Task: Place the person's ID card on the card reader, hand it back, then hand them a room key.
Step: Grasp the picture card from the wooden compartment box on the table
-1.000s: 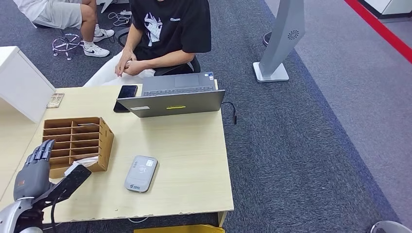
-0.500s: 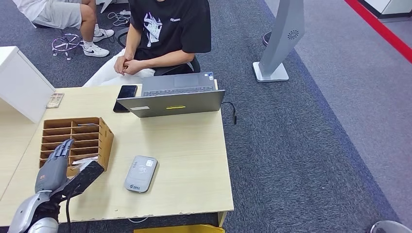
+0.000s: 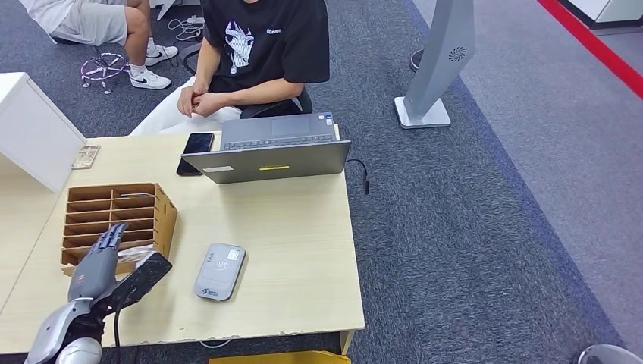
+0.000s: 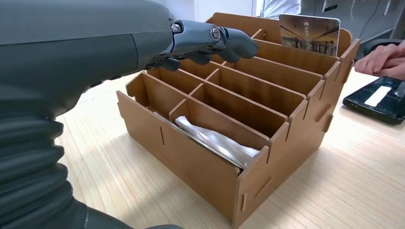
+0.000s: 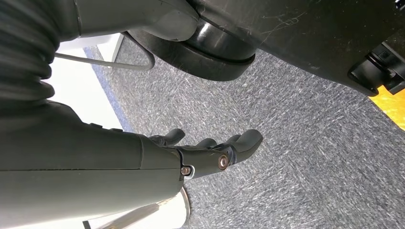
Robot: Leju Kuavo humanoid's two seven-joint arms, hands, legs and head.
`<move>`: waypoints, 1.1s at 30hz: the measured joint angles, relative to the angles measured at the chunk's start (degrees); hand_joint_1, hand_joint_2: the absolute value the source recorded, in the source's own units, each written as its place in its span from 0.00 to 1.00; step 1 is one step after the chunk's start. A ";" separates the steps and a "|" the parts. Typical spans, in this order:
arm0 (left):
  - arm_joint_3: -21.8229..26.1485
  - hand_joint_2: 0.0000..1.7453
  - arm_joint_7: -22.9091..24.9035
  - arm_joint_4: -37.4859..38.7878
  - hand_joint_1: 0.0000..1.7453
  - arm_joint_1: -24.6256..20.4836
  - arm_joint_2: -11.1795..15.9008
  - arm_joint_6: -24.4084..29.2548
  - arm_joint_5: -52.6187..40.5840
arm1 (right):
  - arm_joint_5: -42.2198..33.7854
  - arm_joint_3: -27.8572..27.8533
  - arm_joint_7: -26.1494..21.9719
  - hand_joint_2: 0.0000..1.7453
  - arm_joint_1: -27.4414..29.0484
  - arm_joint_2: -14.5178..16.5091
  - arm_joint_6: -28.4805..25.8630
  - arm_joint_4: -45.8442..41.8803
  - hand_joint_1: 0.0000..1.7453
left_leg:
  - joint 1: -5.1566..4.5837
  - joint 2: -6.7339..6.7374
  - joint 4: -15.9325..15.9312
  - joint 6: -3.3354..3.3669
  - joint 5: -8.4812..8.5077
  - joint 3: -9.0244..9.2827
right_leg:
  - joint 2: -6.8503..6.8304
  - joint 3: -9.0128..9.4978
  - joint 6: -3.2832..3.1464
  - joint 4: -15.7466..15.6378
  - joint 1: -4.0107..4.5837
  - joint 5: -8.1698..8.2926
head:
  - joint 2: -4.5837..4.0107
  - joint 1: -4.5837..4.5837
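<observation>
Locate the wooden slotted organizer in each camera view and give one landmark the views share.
Head view: wooden organizer at the table's left, just ahead of the left hand.
Left wrist view: organizer centre frame, under the hand's fingers.
Right wrist view: not in it.
Shared landmark: black phone.

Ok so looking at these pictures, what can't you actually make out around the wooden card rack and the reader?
- Wooden rack, head view: the left hand covers its near compartments.
- Card in a far compartment, left wrist view: print too small to tell ID or room key.
- White packet: mostly sunk behind a divider.
- Card reader, head view: markings too small to read.
</observation>
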 joint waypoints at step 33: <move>-1.48 1.00 0.55 0.93 0.00 -1.60 0.81 -1.04 -0.84 | -5.78 0.00 -0.09 1.00 2.56 -1.10 -6.58 -2.85 0.00 | 0.00 0.00 0.00 0.00 0.00 -0.01 | 0.00 0.00 0.00 0.00 0.00 0.00 | -0.01 -0.01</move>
